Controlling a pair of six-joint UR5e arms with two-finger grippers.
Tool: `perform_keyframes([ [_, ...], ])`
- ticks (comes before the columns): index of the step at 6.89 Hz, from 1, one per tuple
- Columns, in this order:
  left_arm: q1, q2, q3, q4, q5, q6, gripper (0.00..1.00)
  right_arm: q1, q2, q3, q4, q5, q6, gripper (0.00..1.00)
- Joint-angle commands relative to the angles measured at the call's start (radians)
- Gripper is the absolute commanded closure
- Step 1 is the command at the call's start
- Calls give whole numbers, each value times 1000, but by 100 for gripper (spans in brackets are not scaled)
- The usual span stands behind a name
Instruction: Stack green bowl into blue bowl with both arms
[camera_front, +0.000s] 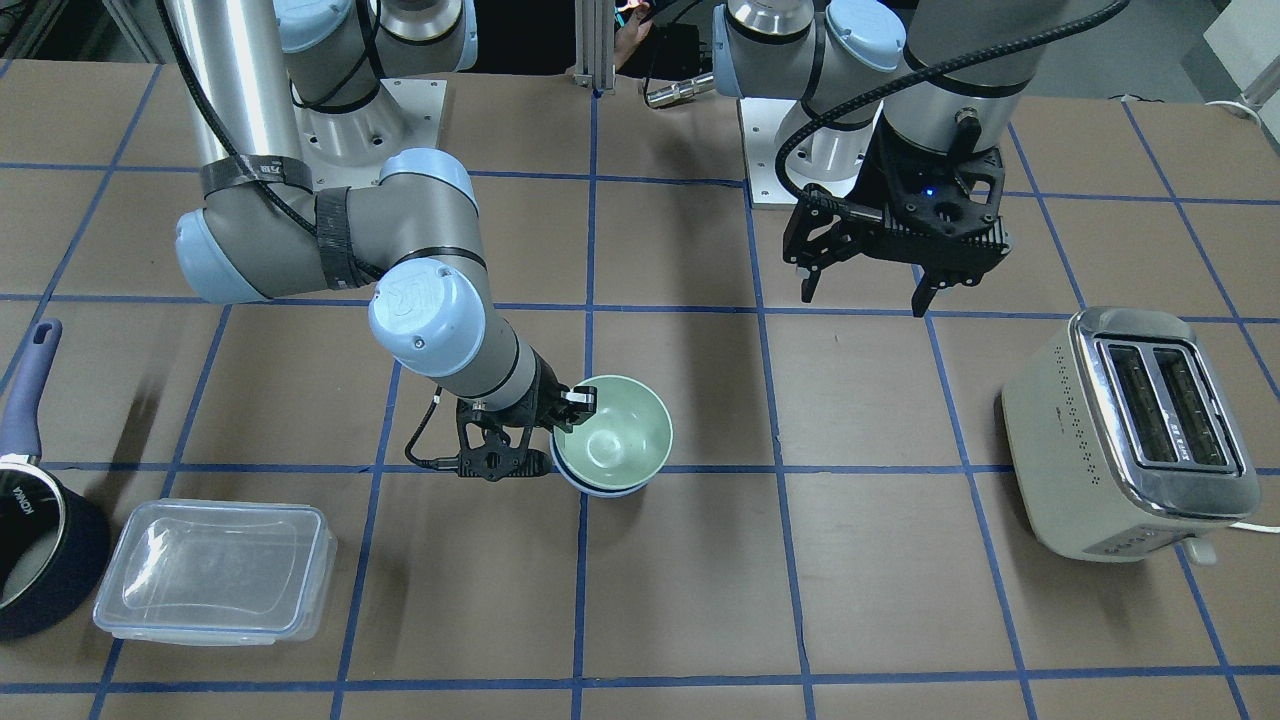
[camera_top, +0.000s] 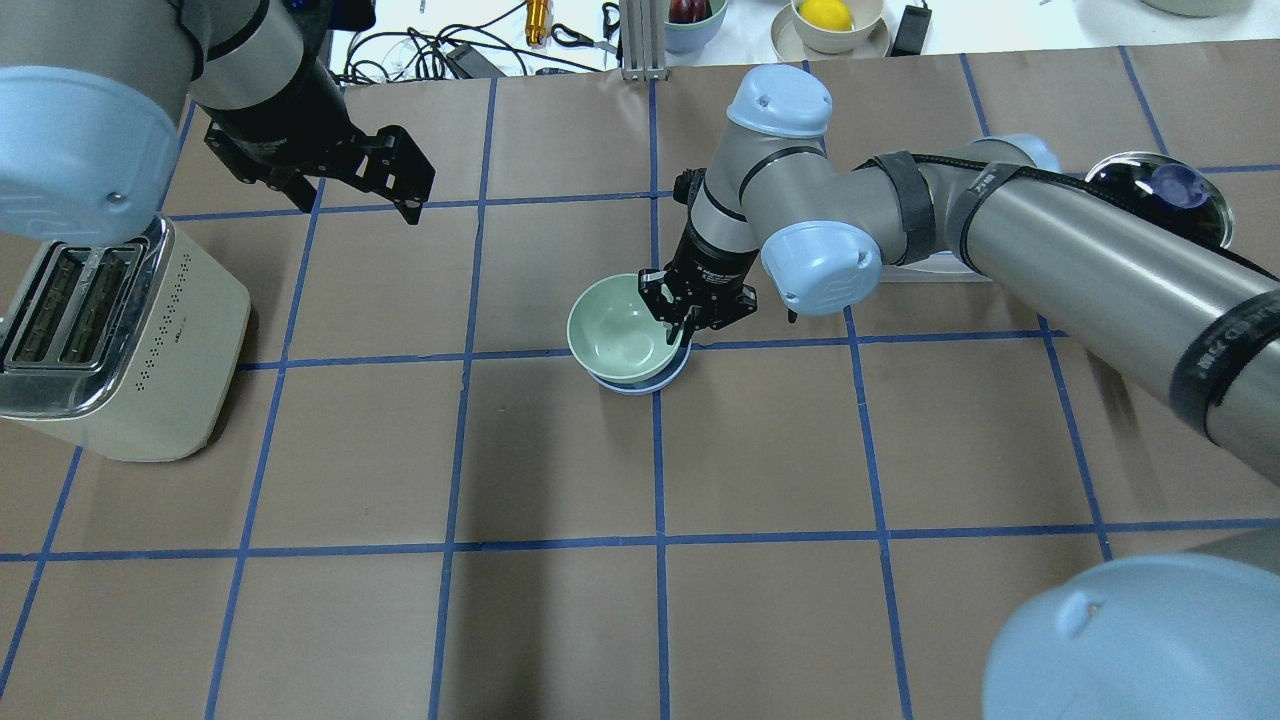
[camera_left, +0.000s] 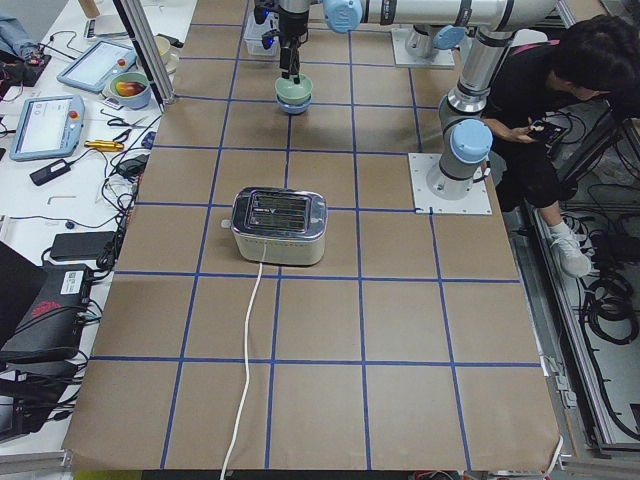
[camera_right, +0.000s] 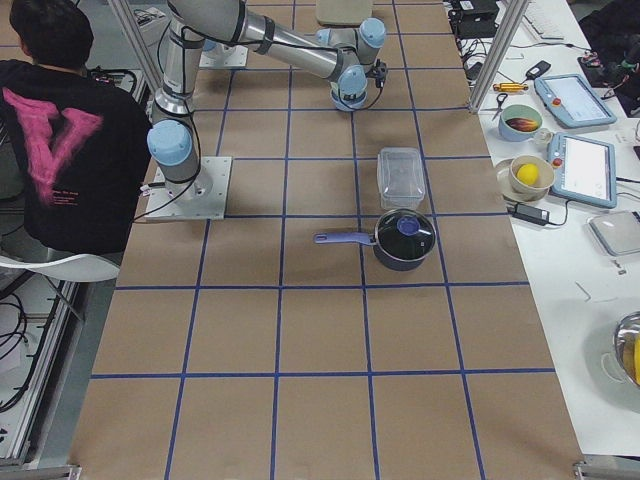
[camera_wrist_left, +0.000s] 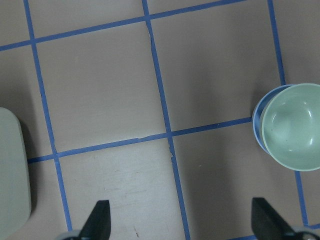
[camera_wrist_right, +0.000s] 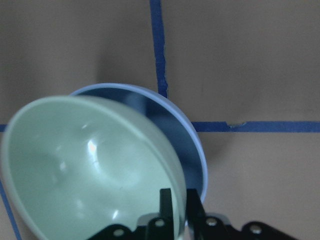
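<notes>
The pale green bowl (camera_front: 612, 435) sits tilted inside the pale blue bowl (camera_front: 600, 488) near the table's middle. Only the blue bowl's rim shows under it. My right gripper (camera_front: 575, 400) is shut on the green bowl's rim, one finger inside and one outside. The right wrist view shows the green bowl (camera_wrist_right: 95, 165) leaning in the blue bowl (camera_wrist_right: 165, 120), with the gripper (camera_wrist_right: 180, 205) pinching its edge. My left gripper (camera_front: 862, 300) is open and empty, held above the table away from the bowls. Its wrist view shows both bowls (camera_wrist_left: 292, 127) at the right edge.
A cream toaster (camera_front: 1130, 430) stands on my left side. A clear plastic container (camera_front: 215, 570) and a dark navy saucepan (camera_front: 35, 540) sit on my right side. A person sits by the robot's base (camera_left: 540, 110).
</notes>
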Motion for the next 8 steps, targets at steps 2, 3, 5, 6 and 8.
perform_keyframes([
  [2, 0, 15, -5, -1, 8, 0, 0, -27, -18, -23, -44, -15, 2, 0],
  [3, 0, 17, -5, -1, 8, 0, 0, -68, -65, -56, 9, -44, -3, 0],
  [5, 9, 21, 13, -89, 7, -59, 0, -163, -235, -81, 265, -114, -105, 0],
  [6, 37, 23, 27, -126, 5, -66, 0, -180, -309, -80, 392, -182, -116, 0],
  [8, 38, 20, 29, -125, 3, -68, 0, -187, -404, -84, 407, -374, -134, 0],
])
